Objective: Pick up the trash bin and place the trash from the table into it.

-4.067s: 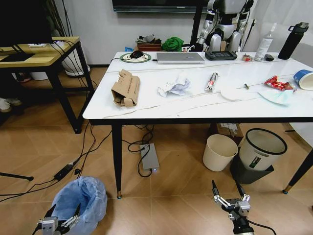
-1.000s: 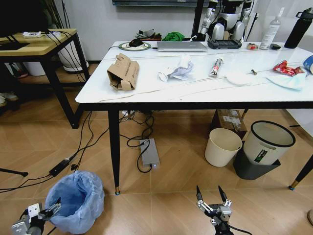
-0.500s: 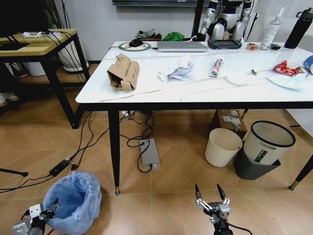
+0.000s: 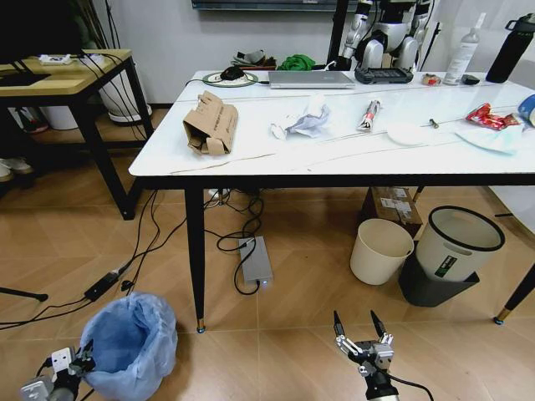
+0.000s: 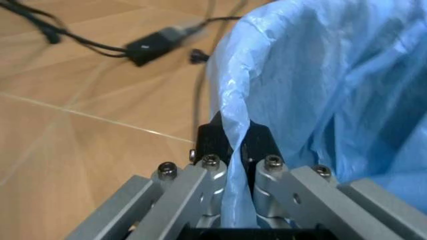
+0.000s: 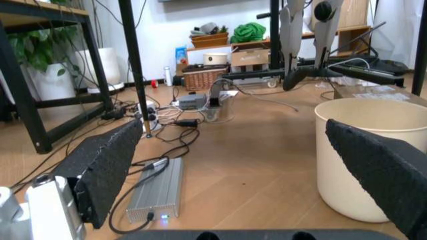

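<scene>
Left pincer [image 5: 233,165] pinching bag rim of trash bin [image 4: 129,342]; bin on floor beside tabletop [image 4: 351,150] leg, lift seemingly not begun. Right pincer [image 4: 361,334] spread, idle, low over floor. Trash [image 4: 211,124] all on tabletop, none binned.

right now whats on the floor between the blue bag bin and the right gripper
Bare wood floor in the head view, between the trash bin and the right gripper.

Colours on my floor and table

Trash bin [image 4: 129,342]: crinkly translucent light-blue liner. Table [image 4: 334,159]: glossy white, thin dark veins, black legs. Carton [image 4: 211,124]: brown cardboard. Paper [image 4: 303,119]: white. My left fingers [image 5: 207,145]: black pads on silver metal. Floor [image 4: 284,309]: tan wood-look tile.
</scene>
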Robot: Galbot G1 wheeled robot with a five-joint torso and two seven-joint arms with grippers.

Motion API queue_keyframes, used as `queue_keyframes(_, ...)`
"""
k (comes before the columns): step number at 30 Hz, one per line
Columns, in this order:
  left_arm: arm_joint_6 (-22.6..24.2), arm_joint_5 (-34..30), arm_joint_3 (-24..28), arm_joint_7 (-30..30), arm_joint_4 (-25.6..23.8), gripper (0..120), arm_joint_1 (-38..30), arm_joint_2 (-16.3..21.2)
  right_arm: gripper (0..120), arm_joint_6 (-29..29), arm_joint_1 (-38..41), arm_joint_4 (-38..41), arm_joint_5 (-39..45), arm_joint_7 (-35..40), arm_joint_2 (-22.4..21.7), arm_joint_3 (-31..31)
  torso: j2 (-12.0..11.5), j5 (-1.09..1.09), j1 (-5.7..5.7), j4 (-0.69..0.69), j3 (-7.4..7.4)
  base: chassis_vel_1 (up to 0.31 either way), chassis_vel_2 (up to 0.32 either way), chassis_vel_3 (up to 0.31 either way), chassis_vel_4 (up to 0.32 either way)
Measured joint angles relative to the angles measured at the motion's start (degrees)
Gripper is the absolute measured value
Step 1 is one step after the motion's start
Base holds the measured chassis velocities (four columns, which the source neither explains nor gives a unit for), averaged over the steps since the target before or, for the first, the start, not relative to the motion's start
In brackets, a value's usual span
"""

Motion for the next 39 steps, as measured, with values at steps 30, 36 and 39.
queue_keyframes(30,-8.9,-10.5,13.1,1.2,-31.4,0,22.7,2.7,100,-1.1,-2.2,1.8,-4.6,0.5,3.3,2.9,1.4,0.01,0.41,0.01,0.95,0.000,0.000,0.000,0.000)
queue_keyframes(36,-7.9,-10.8,16.2,0.3,-33.1,0,22.6,3.0,100,-1.0,-3.2,1.9,-4.8,0.6,3.4,5.9,3.2,0.01,0.93,0.00,2.27,0.000,0.000,0.000,0.000)
queue_keyframes(39,-7.7,-10.7,16.9,0.2,-33.1,0,22.5,2.9,100,-0.9,-3.2,1.8,-4.7,0.6,3.4,6.6,3.8,0.01,1.10,0.00,2.69,0.000,0.000,0.000,0.000)
